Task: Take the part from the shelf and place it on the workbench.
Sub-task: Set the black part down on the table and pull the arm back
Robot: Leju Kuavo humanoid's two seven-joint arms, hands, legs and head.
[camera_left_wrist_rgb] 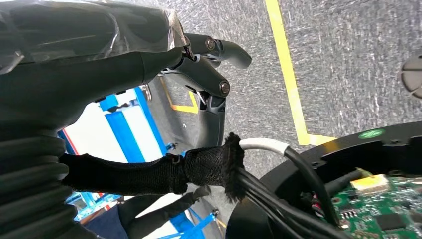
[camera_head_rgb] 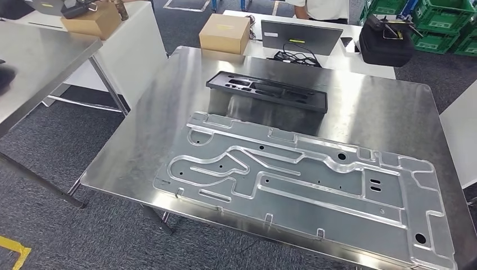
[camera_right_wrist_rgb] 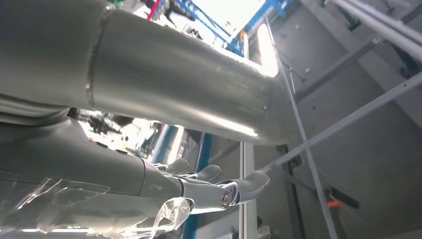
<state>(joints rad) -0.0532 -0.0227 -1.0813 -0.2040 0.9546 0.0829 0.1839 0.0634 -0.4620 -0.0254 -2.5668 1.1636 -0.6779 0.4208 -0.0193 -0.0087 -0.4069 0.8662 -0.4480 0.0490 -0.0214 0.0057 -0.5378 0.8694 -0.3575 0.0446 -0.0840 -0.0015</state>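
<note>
Two robot hands are hanging idle, away from the work: the left robot hand [camera_left_wrist_rgb: 209, 74] is showing loosely spread, curved fingers holding nothing above grey carpet with yellow floor tape [camera_left_wrist_rgb: 288, 74], and the right robot hand [camera_right_wrist_rgb: 214, 186] is likewise lying extended and unloaded beneath a silver arm tube. The part, a large stamped metal panel [camera_head_rgb: 304, 185], is already lying flat on the steel desk [camera_head_rgb: 140, 129], its long axis running from the near right corner toward the far left. Beyond it a black foam tray [camera_head_rgb: 267, 90] is sitting with vacant cut-outs. Judging from this, placement is looking finished.
</note>
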